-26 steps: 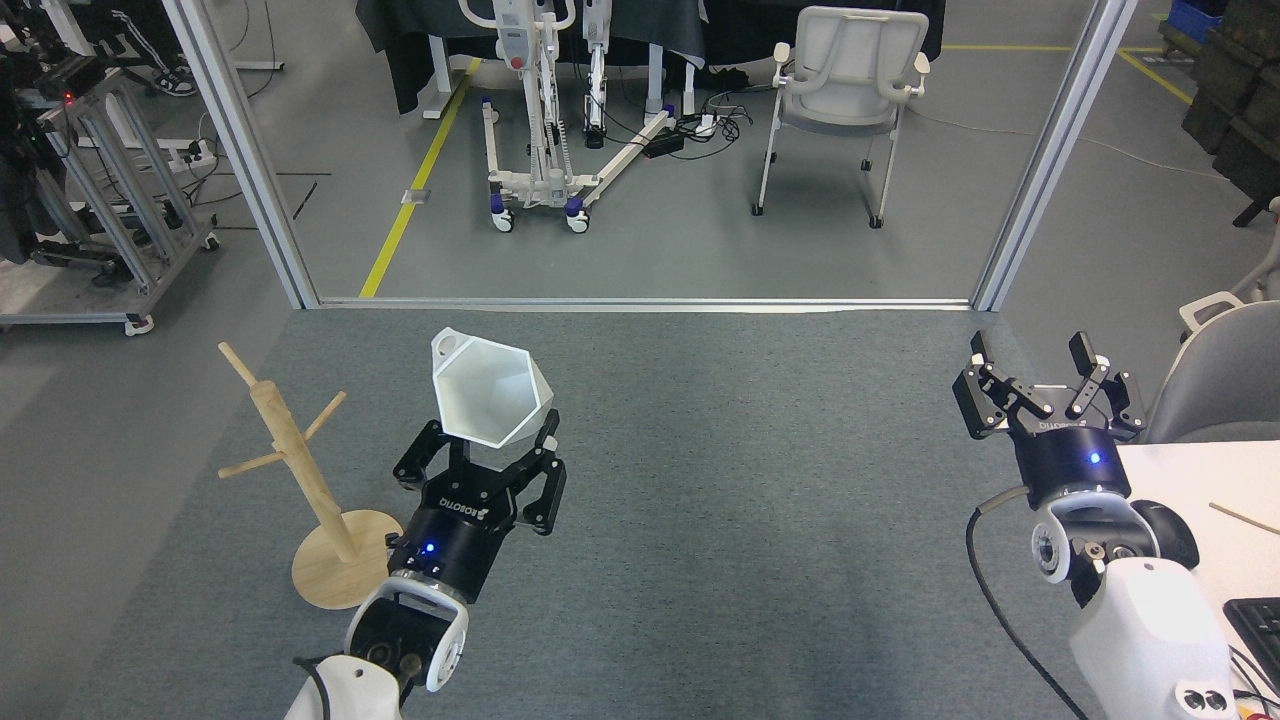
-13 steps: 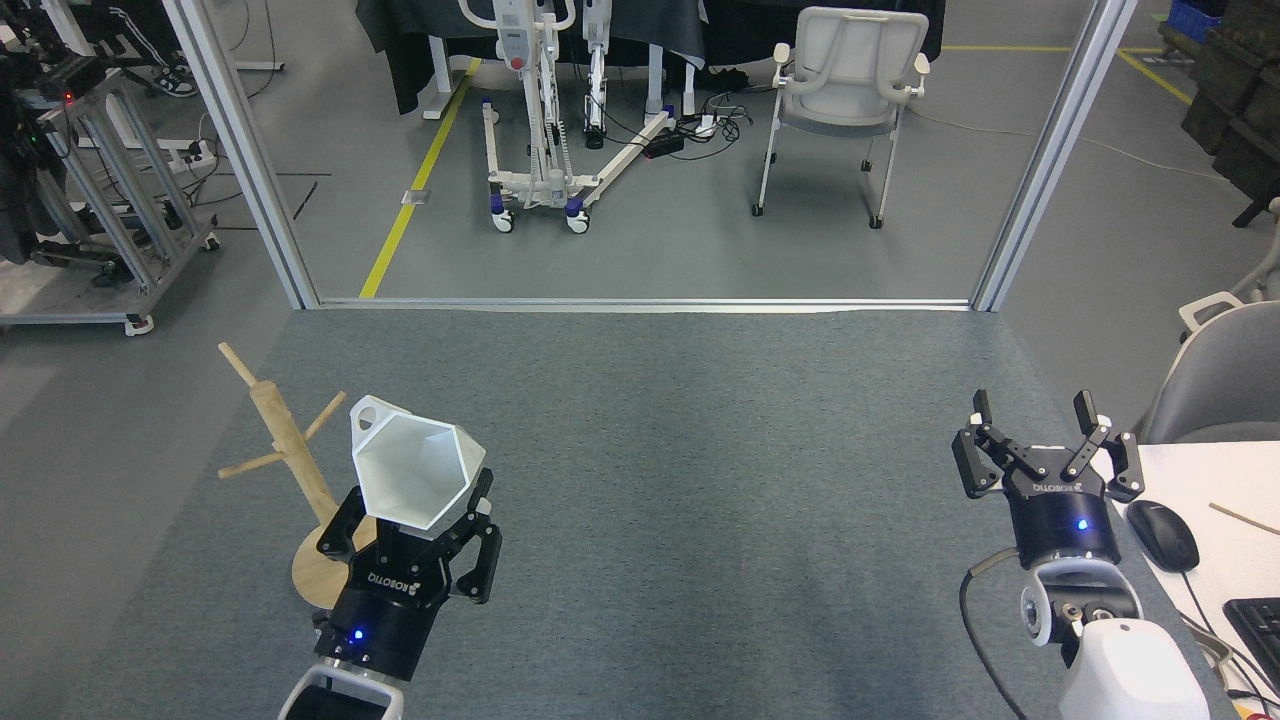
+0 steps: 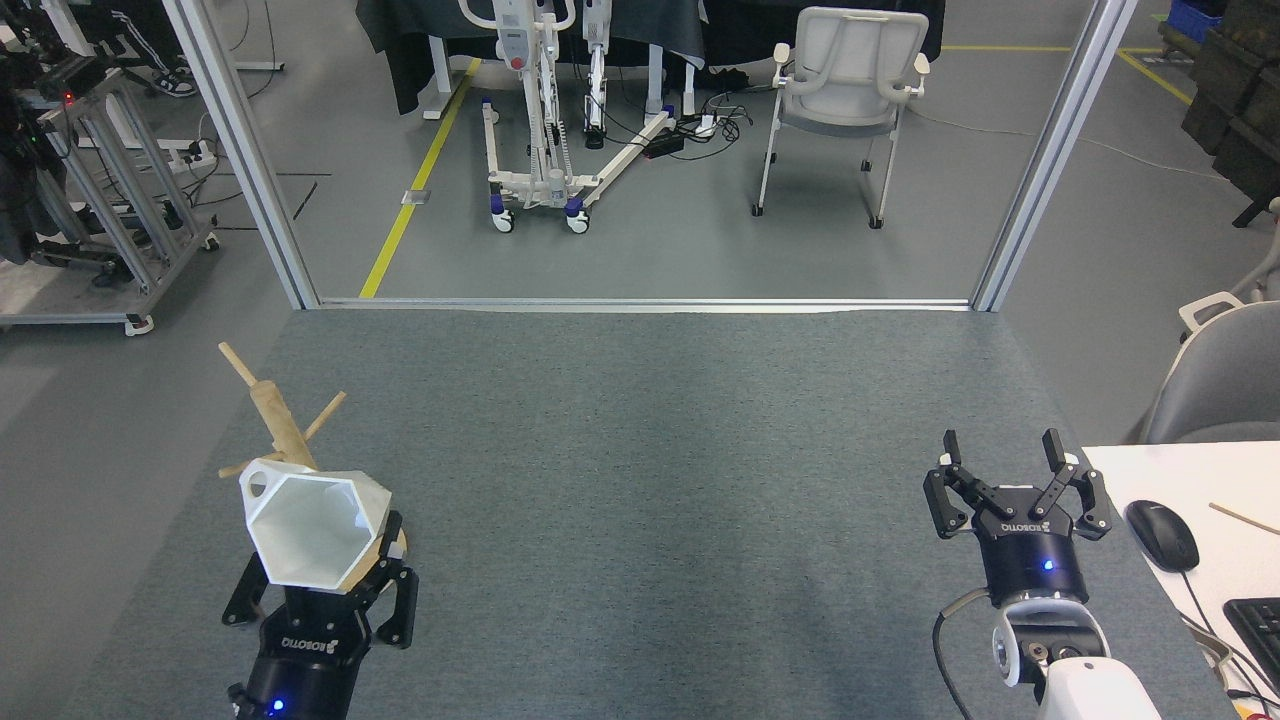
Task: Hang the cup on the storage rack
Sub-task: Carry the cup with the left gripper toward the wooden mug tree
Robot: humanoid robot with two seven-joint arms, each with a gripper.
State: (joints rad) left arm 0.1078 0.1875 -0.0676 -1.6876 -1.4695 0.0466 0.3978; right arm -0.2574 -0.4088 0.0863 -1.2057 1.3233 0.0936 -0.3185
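Cup held before the rack
Left gripper (image 3: 318, 588) grips the cup (image 3: 312, 527), overlapping the rack (image 3: 282, 425); right gripper (image 3: 1015, 478) hangs open, far right.

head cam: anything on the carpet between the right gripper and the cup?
Nothing. In the head view the stretch of grey carpet between the open right gripper and the cup, held in the left gripper, is bare.
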